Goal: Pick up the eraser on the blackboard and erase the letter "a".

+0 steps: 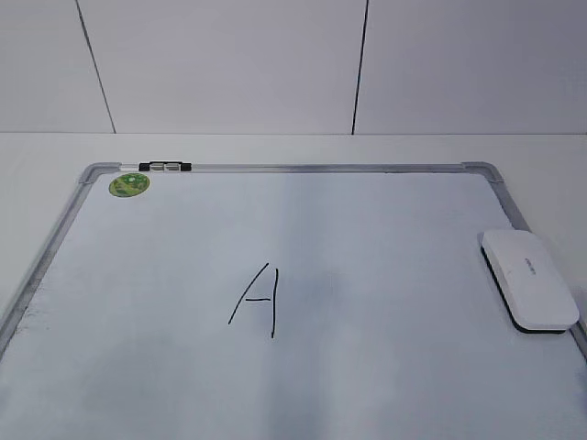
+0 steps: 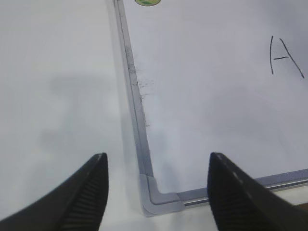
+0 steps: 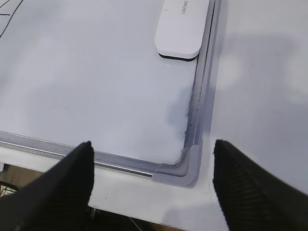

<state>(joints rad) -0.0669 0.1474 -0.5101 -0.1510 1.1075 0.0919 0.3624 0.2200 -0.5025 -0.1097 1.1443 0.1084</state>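
The flat white plastic eraser [image 1: 530, 278] is lying at three o'clock on the silver-framed white blackboard [image 1: 293, 169]; both grippers' fingers [image 2: 91, 192] [image 3: 250, 187] are hanging wide apart, holding nothing.

One board [image 1: 385, 367], one eraser [image 1: 530, 278], one written letter [image 1: 258, 298], one green sticker [image 1: 129, 185], one pen [image 1: 165, 167], two grippers [image 2: 156, 192] [image 3: 153, 185], both agape.
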